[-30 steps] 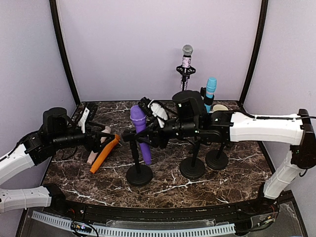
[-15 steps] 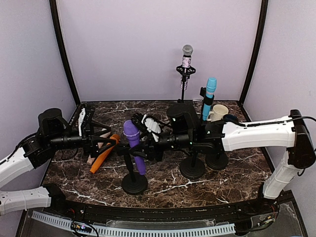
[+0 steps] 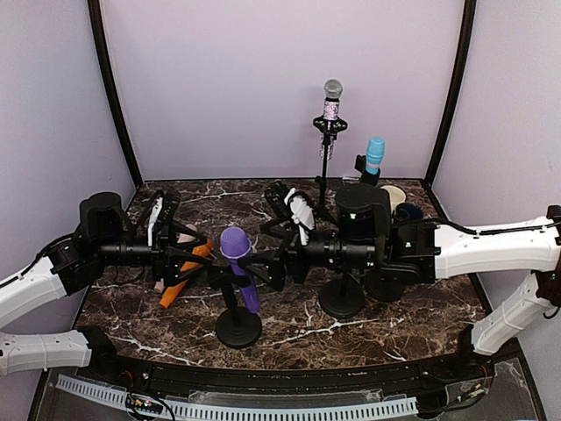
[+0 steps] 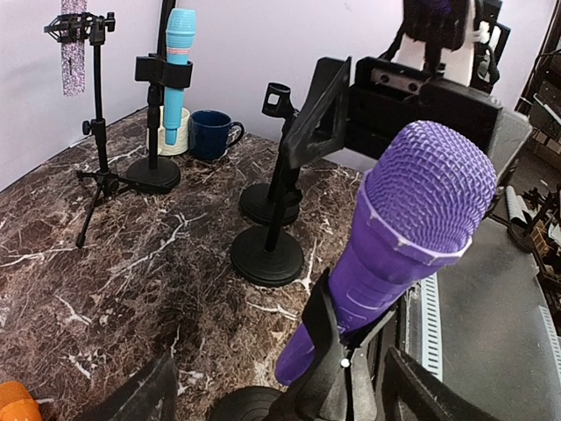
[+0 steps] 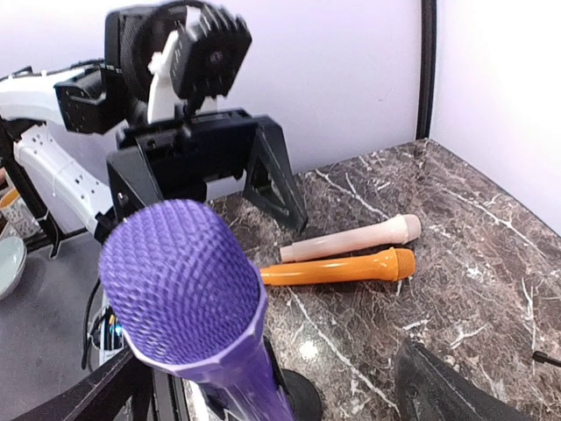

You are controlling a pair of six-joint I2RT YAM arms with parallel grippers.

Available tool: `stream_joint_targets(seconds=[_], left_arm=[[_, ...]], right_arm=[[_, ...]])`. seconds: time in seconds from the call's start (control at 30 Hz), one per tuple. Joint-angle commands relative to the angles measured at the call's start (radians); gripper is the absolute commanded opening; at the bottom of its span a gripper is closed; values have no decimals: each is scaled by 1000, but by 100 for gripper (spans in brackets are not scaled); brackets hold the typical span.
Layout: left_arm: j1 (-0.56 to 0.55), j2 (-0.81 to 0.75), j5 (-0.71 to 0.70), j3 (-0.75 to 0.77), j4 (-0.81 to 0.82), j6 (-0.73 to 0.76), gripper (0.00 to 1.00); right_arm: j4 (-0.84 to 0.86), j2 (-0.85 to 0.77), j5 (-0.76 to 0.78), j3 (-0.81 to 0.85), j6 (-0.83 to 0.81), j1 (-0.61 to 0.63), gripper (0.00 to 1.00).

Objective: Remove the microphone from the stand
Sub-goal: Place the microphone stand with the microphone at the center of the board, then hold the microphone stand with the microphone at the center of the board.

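The purple plastic microphone with a textured ball head (image 3: 241, 272) is seated at a tilt in the clip of a black metal stand with a round base (image 3: 238, 331), at the near middle of the dark marbled tabletop (image 3: 421, 307). The left gripper (image 3: 203, 261) is presented from the left with its fingers apart, one on each side of the clip; no contact can be made out. The right gripper (image 3: 270, 266) is spread wide just to the right of the microphone, and nothing is held in it.

Several failures are judged possible. If the microphone is pulled while the stand is not braced, the whole stand is likely to be lifted or tipped, because the clip appears to hug the body tightly. If the smooth tapered body is pinched too near its tail, it could be squeezed out of the fingers and dropped. The two grippers face each other closely, so their fingers could be driven together. The empty black stand (image 3: 342, 298) just to the right could be knocked over by the right arm.
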Motion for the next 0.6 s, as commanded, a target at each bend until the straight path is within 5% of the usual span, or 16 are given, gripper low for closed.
stream_joint_targets(seconds=[0.0,0.37,0.57], left_arm=[[-23,10,27,3,15,26,83],[-187,17,-201,43,-130,130,83],[-199,26,-260,50,-157,138,83]], right_arm=[[28,-42,175,20,58,81,98],[-213,103,522,274,154,181,97],[-289,169,577,360,166,197,86]])
